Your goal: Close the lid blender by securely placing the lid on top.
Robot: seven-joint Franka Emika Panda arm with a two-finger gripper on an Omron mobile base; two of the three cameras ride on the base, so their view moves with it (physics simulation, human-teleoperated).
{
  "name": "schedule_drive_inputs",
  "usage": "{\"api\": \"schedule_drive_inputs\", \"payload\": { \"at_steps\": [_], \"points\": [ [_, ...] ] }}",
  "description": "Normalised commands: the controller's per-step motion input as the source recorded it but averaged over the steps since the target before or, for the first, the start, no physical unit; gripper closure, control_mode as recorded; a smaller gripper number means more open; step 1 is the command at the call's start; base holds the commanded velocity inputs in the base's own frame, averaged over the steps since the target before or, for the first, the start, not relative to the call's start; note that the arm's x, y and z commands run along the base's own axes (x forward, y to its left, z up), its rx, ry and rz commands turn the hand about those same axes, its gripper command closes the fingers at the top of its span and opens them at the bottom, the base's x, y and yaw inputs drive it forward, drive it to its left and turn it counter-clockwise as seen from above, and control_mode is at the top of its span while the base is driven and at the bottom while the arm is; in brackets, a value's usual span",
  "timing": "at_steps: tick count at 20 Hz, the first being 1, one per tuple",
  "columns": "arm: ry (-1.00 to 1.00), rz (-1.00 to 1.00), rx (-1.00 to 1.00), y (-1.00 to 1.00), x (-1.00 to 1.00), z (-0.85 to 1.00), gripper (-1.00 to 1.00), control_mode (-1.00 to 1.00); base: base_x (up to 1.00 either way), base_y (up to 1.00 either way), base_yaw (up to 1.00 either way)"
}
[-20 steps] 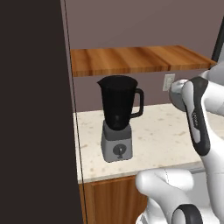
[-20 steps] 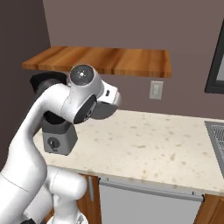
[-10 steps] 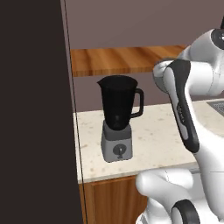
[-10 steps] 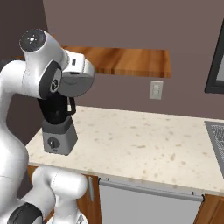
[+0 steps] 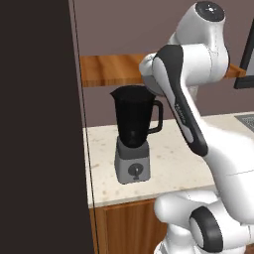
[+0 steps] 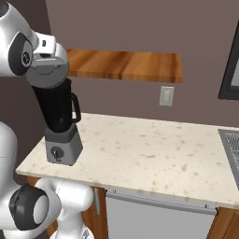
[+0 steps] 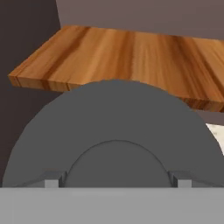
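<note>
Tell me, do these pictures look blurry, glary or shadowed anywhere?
Left base view: soft, slightly blurred rendering; the blender jar is flat black, no glare. Right base view: even light, faint shading beneath the wooden shelf. Hand view: the lid looms huge and uniformly grey, with blocky, jagged edges.

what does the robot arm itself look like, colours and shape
The arm is glossy white, built of rounded, bulbous segments with dark grey to black joint sections and a dark band running down one link. Round grey caps sit on the joints, one with a small light mark at its centre. No cables are visible, but there is small, faint lettering on the dark band.
</note>
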Motion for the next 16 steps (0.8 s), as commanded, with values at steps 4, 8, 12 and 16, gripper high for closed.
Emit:
{"api": "schedule_drive_inputs", "payload": {
  "at_steps": [4,8,12,16],
  "points": [
    [0.05,0.09,0.0,0.61,0.34,-0.02,1.0,-1.0,0.0,0.0,0.0],
    [0.09,0.04,0.0,0.29,0.44,-0.03,1.0,-1.0,0.0,0.0,0.0],
    [0.12,0.02,-0.02,0.23,0.46,-0.03,1.0,-1.0,0.0,0.0,0.0],
    [0.18,0.01,-0.07,0.24,0.29,-0.05,1.0,-1.0,0.0,0.0,0.0]
  ]
}}
